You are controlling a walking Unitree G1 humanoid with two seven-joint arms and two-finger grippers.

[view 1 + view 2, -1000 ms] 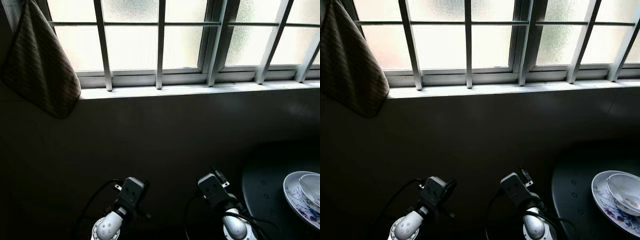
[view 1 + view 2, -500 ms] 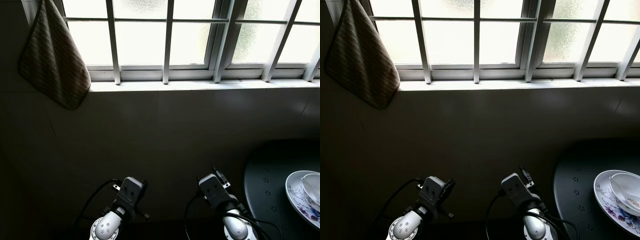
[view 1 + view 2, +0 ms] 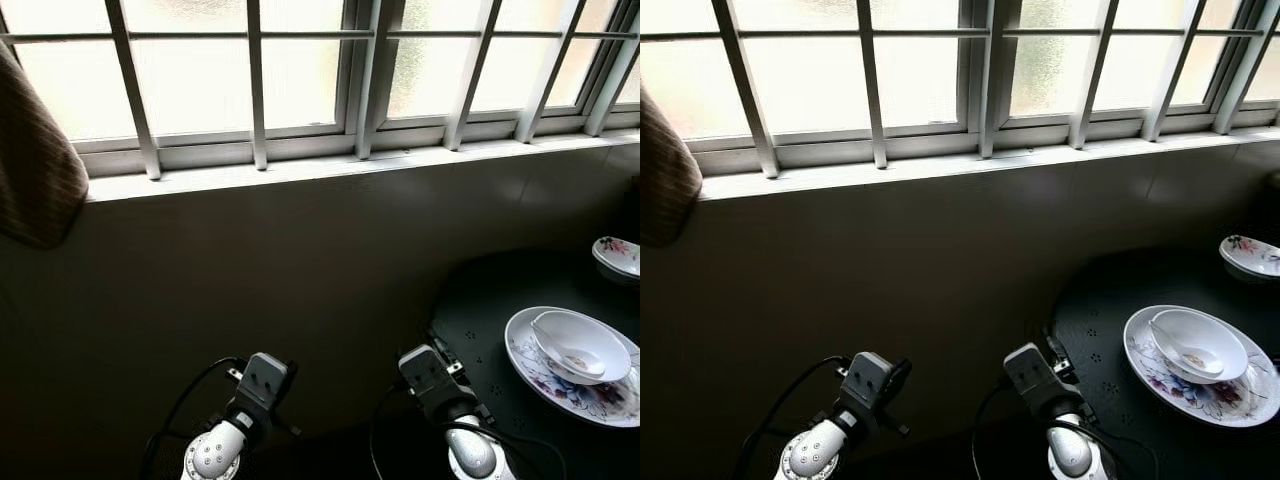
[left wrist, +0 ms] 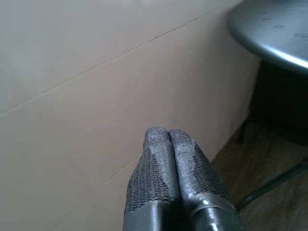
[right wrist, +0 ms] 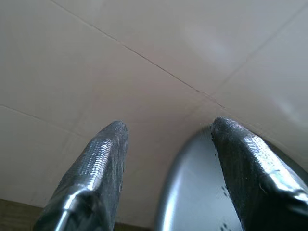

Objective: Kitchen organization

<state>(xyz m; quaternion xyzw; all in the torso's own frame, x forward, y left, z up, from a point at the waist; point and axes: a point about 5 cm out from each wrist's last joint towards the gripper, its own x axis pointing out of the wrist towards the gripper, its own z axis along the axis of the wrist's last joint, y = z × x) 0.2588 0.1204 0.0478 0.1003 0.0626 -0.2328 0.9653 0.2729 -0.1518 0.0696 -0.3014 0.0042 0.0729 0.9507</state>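
A dark round table [image 3: 480,320] stands at the right. On it lies a flowered plate [image 3: 590,392] with a white bowl [image 3: 578,342] holding a spoon. A second small flowered dish [image 3: 618,255] sits farther back at the right edge. Both arms are held low in front of me, near the tiled wall. My left gripper [image 4: 164,136] is shut with nothing in it, pointing at the wall. My right gripper [image 5: 168,130] is open and empty, its fingers [image 5: 103,159] aimed at the near rim of the table [image 5: 192,192].
A barred window [image 3: 300,80] with a white sill [image 3: 300,170] runs across the top. A brown striped cloth [image 3: 35,170] hangs at the left. A tiled wall [image 4: 96,96] stands close ahead, and wooden floor [image 4: 269,183] lies under the table.
The camera has turned right: the cloth slid toward the left edge and more of the table, the whole plate and a second dish came into view. The arms hold the same pose.
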